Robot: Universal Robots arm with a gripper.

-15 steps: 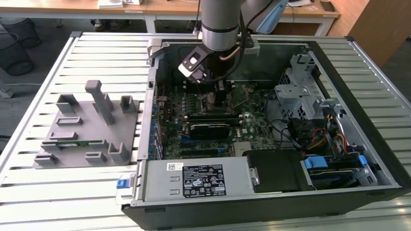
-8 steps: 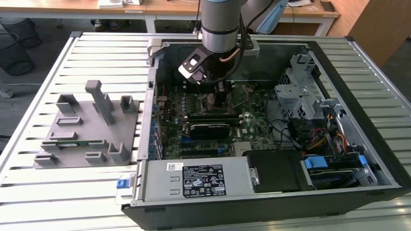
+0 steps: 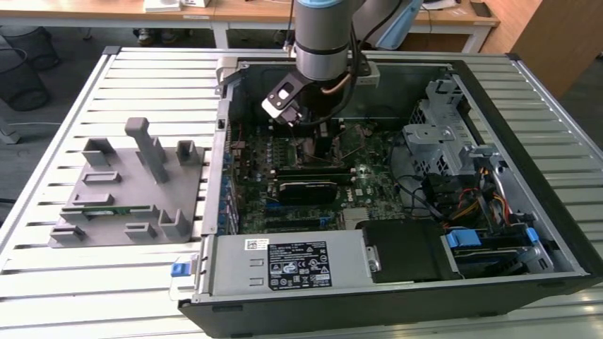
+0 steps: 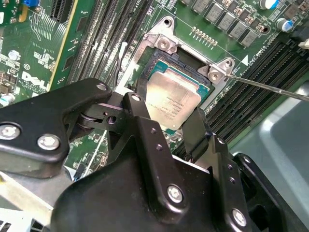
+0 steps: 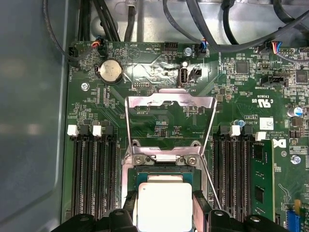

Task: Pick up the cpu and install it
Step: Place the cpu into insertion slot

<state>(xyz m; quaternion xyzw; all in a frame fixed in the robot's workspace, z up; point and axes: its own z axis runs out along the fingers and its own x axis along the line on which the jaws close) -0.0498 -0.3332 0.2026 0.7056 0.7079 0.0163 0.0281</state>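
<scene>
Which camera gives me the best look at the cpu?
The second wrist view: the cpu shows nearly whole, held in the gripper at the open socket. The first wrist view has the cpu cut by the frame edge. In the exterior view the arm covers that spot.

Black printed label (image 3: 299,265) on power supply (image 3: 236,272), faint print on cpu (image 4: 171,104), white lettering on motherboard (image 4: 41,43)

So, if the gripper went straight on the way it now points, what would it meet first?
Probably the open socket of the motherboard, which lies right in line with the cpu held in the gripper. Whether any gap separates them, I cannot judge.
</scene>
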